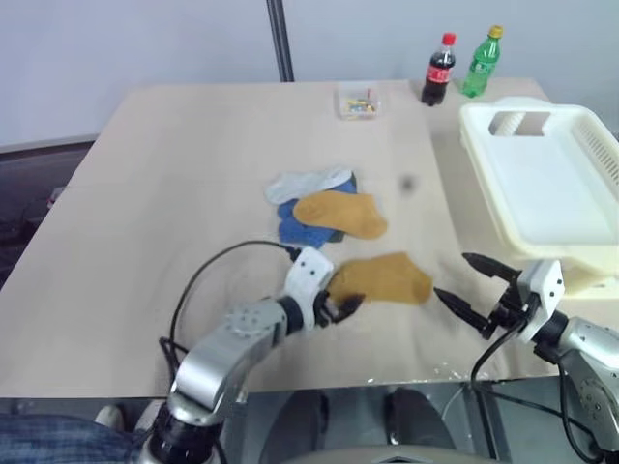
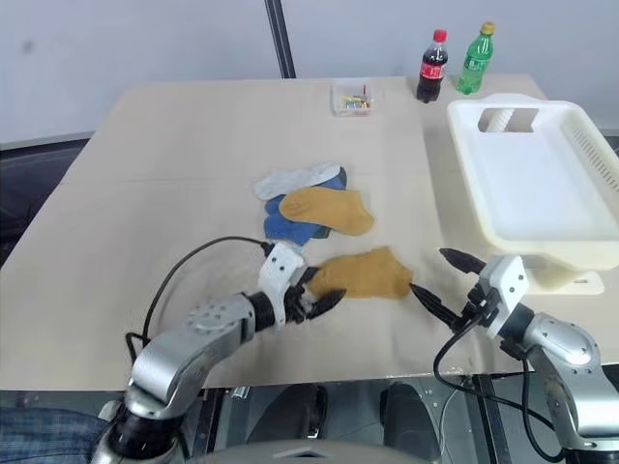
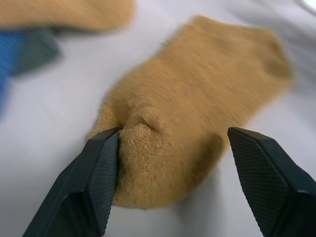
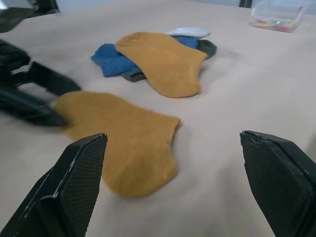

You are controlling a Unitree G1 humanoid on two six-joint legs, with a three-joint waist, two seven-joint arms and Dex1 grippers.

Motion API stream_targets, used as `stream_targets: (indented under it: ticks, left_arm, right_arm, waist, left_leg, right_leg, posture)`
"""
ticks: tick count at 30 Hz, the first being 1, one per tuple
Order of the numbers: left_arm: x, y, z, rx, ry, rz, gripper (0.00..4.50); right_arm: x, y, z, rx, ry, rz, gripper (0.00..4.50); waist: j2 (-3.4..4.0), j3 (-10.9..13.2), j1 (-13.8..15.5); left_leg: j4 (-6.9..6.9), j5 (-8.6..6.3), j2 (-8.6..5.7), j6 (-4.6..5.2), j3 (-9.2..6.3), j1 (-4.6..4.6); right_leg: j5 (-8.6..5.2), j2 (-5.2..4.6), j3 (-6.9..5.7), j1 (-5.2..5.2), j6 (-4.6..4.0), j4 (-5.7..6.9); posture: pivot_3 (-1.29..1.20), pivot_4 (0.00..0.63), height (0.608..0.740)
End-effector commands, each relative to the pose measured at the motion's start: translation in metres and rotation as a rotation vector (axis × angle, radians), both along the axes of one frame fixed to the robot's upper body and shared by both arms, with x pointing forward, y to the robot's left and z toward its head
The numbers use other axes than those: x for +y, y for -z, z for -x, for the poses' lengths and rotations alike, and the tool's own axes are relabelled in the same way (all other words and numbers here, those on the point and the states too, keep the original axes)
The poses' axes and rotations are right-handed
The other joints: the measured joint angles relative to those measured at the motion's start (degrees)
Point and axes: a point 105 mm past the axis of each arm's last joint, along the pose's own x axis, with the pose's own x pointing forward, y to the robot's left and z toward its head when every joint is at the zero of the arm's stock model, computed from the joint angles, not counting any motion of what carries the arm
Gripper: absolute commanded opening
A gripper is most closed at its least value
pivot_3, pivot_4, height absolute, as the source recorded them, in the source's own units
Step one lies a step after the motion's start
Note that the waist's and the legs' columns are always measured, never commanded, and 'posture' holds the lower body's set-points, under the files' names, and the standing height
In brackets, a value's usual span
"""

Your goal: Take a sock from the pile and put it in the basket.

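Pale beige wooden table (image 1: pixel 193 174): sock pile (image 1: pixel 319 208) centre; lone mustard sock (image 1: pixel 385 278) near front edge; cream slotted plastic basket (image 1: pixel 542 184) right edge; clear small box (image 1: pixel 357 103), cola bottle (image 1: pixel 438 70), green bottle (image 1: pixel 482 62) along far edge.

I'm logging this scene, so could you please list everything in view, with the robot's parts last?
table: one, beige, under everything
pile: one; mustard, blue, pale and dark socks, mid-table
loose sock: one, mustard, lying apart from the pile, nearer the robot
basket: one, cream-white, table's right side
clear box: one, far edge
bottles: two, far edge; dark, red-capped and green
left gripper: open, at the loose sock's end
right gripper: open, right of that sock
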Motion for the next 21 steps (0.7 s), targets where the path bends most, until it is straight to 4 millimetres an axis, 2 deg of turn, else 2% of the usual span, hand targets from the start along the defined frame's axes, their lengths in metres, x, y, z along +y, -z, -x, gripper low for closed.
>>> stream_targets:
  ticks: [1, 3, 7, 10, 14, 17, 21]
  left_arm:
    - [0.005, -0.006, 0.001, -0.014, -0.017, 0.002, 3.63]
    - [0.004, -0.004, 0.003, -0.019, 0.001, -0.013, 3.63]
    - [0.005, -0.008, 0.001, -0.046, -0.008, 0.001, 3.63]
    - [0.003, -0.013, 0.011, -0.074, 0.028, 0.052, 3.63]
    - [0.009, -0.020, 0.018, -0.110, 0.013, 0.138, 3.63]
    - [0.014, -0.032, 0.024, -0.140, 0.013, 0.223, 3.63]
    - [0.033, -0.049, 0.027, -0.249, 0.016, 0.269, 3.63]
  right_arm:
    - [0.006, -0.002, 0.009, -0.001, -0.075, 0.031, 4.50]
    - [0.005, 0.005, 0.014, 0.013, -0.121, 0.100, 4.50]
    - [-0.001, 0.007, 0.015, 0.038, -0.129, 0.116, 4.50]
    - [0.005, 0.006, 0.013, 0.023, -0.129, 0.115, 4.50]
    - [0.011, 0.002, 0.010, -0.004, -0.129, 0.090, 4.50]
    - [0.004, 0.000, 0.007, -0.004, -0.119, 0.089, 4.50]
    - [0.000, -0.001, 0.002, -0.014, -0.117, 0.093, 4.50]
  waist:
    - [0.00, 0.0, 0.1]
    - [0.00, 0.0, 0.0]
    - [0.00, 0.0, -0.2]
    - [-0.02, 0.0, -0.2]
    - [-0.01, 0.0, -0.1]
    - [-0.02, 0.0, 0.2]
    - [-0.01, 0.0, 0.2]
  left_leg:
    - [0.00, 0.00, -0.01, 0.00, 0.00, 0.00]
    - [0.01, -0.01, -0.02, 0.01, 0.01, 0.00]
    - [-0.01, -0.01, -0.01, 0.01, 0.03, 0.00]
    - [-0.01, -0.01, 0.00, 0.01, 0.03, 0.00]
    - [-0.02, -0.01, 0.03, 0.00, 0.03, -0.01]
    - [-0.01, -0.01, 0.02, 0.01, 0.02, -0.04]
    - [-0.01, -0.02, 0.03, 0.01, 0.02, -0.03]
  right_leg:
    - [0.00, 0.00, 0.00, 0.00, 0.00, 0.00]
    - [0.00, 0.00, 0.01, 0.01, 0.00, 0.00]
    - [0.00, 0.01, 0.02, 0.00, 0.00, -0.01]
    - [0.00, 0.00, 0.03, 0.00, 0.00, -0.01]
    - [0.00, -0.01, 0.04, -0.02, -0.01, -0.04]
    - [0.00, -0.06, 0.03, 0.00, -0.01, -0.06]
    - [-0.01, -0.06, 0.02, -0.01, -0.02, -0.07]
  posture:
    - [0.00, 0.150, 0.740]
    - [0.00, 0.150, 0.740]
    - [0.00, 0.150, 0.740]
    - [0.00, 0.150, 0.740]
    - [0.00, 0.150, 0.740]
    - [0.00, 0.150, 0.740]
    - [0.00, 0.150, 0.740]
